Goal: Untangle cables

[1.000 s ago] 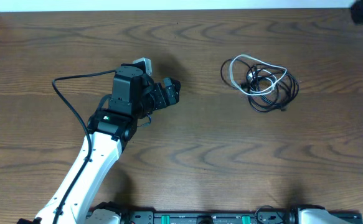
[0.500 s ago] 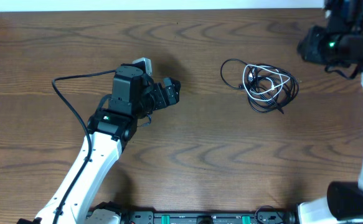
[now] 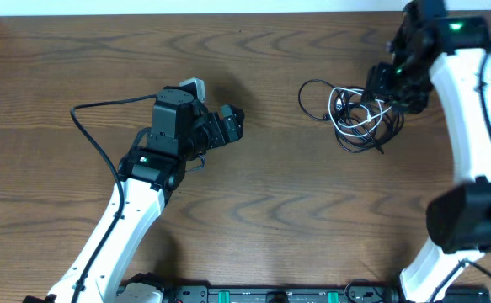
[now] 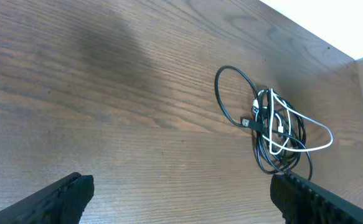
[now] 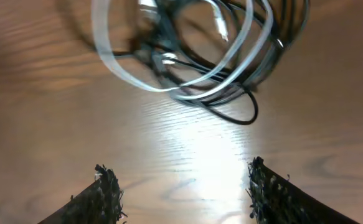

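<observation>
Right wrist view, right fingers [image 5: 100, 199] apart, nothing between them, tangled cables [image 5: 200, 92] on worktop [image 5: 187, 155] just ahead of fingertips, left fingers [image 4: 56, 199] apart, cables well ahead.

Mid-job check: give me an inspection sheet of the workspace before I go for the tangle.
Surface: wooden table, bare brown grain, no spill seen.
Job's things: cables, black cords and one white cable, lying in one tangled heap on the right side.
Clutter: nothing seen.
Grippers: left pincer open, empty, well apart from the heap; right pincer open, nothing between its fingers, close to the heap.
Cables: left arm's wire loops out over the table, clear of the heap.
Surroundings: white strip beyond the far edge.
</observation>
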